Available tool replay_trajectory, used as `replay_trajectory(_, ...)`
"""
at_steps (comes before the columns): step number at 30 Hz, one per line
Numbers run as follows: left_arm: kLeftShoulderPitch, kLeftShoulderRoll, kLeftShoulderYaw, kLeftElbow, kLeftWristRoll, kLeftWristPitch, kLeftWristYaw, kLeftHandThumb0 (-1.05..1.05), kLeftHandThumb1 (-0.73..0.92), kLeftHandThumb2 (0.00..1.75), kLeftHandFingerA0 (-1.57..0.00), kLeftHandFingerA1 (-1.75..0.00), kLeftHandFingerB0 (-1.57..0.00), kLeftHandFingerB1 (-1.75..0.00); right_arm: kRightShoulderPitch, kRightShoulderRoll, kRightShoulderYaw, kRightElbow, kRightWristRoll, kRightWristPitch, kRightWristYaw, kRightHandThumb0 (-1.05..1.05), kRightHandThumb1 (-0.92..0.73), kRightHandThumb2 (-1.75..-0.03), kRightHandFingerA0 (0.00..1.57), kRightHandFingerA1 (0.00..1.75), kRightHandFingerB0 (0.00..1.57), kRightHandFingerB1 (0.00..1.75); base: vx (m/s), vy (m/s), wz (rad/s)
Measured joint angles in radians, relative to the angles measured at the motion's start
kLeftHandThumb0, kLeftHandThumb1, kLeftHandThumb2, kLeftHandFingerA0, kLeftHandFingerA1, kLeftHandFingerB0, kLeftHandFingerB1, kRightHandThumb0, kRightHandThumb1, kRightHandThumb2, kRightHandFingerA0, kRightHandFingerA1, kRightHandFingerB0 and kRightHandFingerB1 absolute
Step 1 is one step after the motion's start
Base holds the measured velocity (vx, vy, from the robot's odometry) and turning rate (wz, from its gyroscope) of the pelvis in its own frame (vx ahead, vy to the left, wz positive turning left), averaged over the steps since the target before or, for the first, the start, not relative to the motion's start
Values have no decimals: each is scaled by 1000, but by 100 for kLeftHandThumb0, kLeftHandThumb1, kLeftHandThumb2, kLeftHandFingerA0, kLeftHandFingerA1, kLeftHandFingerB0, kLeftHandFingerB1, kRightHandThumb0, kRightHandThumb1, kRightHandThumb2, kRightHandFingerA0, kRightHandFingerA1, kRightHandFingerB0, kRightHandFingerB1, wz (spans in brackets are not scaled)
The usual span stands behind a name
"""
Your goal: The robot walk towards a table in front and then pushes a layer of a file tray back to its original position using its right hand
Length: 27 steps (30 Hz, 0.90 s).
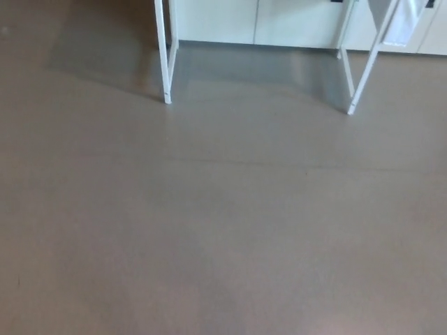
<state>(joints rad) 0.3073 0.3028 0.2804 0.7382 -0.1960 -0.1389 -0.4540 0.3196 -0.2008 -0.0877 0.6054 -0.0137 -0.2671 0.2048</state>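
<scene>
Grey-brown floor (223,230) filled the head view; two white table legs (166,63) stood at the top before pale cabinets (279,21). Neither hand appeared, so finger positions could not be told; the file tray was out of sight

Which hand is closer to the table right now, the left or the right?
Neither can be picked: no hand shows in the head view. Only the brown floor and the white table legs ahead are visible, with no file tray in sight. The robot likely has to walk closer first; the task names the right hand.
</scene>
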Motion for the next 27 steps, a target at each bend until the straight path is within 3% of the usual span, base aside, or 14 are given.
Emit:
replay_trajectory(12, 5, -7, -20, -33, 5, -15, 10, -14, 45, 55, -38, -45, -42, -37, -25, -26, 3, 22, -1, -17, 2, -25, -50, -55, 68, 45, 56, 42, 271, -149, 19)
replay_trajectory(18, 9, -8, -20, -34, 6, -14, 15, -8, 46, 53, -41, -44, -41, -35, -20, -29, 7, 23, -1, -19, 2, -24, -50, -55, 71, 45, 56, 42, 267, 107, -14)
replay_trajectory(27, 3, -3, -21, -48, 7, -15, 22, -16, 45, 56, -39, -45, -41, -35, -22, -21, 22, 14, -3, -24, 3, -25, -51, -55, 68, 45, 54, 42, 330, 224, -1)
